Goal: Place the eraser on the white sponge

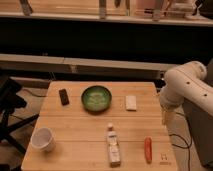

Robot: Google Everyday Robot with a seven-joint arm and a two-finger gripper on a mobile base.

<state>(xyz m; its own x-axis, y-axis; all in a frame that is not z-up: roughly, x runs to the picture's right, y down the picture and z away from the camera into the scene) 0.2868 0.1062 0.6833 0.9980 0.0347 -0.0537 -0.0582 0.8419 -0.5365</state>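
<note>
Camera view: approach looks not yet begun. The hand (165, 118) is hanging off the desk (75, 125) at its 3 o'clock edge, apart or together I cannot tell; the eraser (64, 96) is lying untouched at 10 o'clock and the white sponge (131, 102) at 2 o'clock, well apart. Next move is calling for a long reach across; the green bowl (96, 98) is sitting between them and probably needing clearance, while the cup (43, 139), bottle (114, 145) and orange stick (148, 150) are lying nearer 6 o'clock, off the path.
</note>
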